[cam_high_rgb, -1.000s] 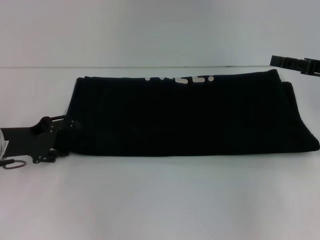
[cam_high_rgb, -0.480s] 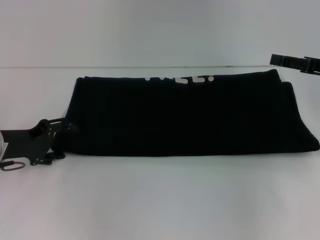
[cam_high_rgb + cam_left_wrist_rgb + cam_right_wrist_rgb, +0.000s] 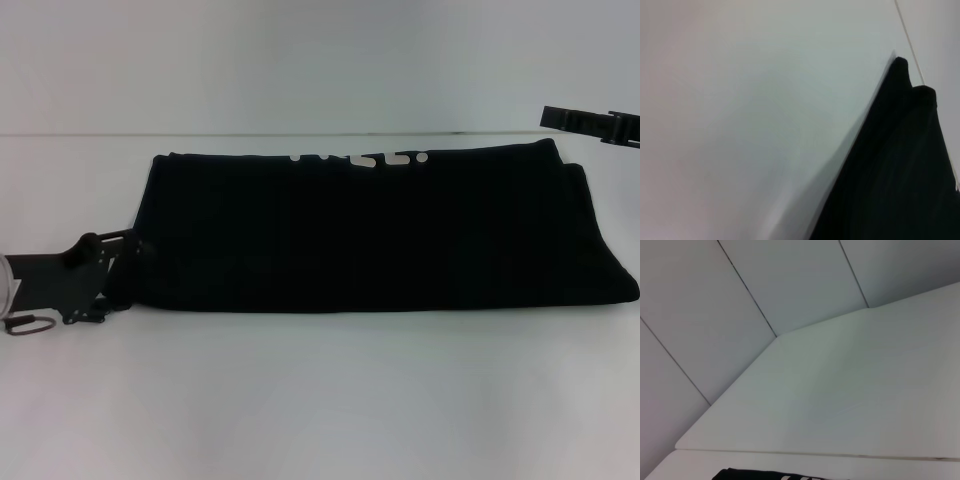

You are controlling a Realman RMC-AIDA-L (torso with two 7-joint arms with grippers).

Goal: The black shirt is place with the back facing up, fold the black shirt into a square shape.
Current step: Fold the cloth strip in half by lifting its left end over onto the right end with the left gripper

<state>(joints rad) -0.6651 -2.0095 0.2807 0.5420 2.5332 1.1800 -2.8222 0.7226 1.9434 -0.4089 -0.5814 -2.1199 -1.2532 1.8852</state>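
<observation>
The black shirt (image 3: 380, 235) lies as a long folded band across the white table, with white lettering (image 3: 360, 158) along its far edge. My left gripper (image 3: 122, 268) is low at the shirt's near-left corner, right against the fabric, and its black tip blends into the cloth. The left wrist view shows the shirt's folded edge (image 3: 900, 175) on the table. My right gripper (image 3: 570, 121) hovers beyond the shirt's far-right corner, apart from it. A sliver of the shirt (image 3: 750, 474) sits at the edge of the right wrist view.
The white table (image 3: 320, 400) runs wide in front of the shirt, and its far edge (image 3: 100, 135) meets a panelled white wall. A small loop of cable hangs under the left arm.
The left gripper has wobbled slightly at the shirt's left corner, dipping and then levelling. The shirt and the right arm have not moved.
</observation>
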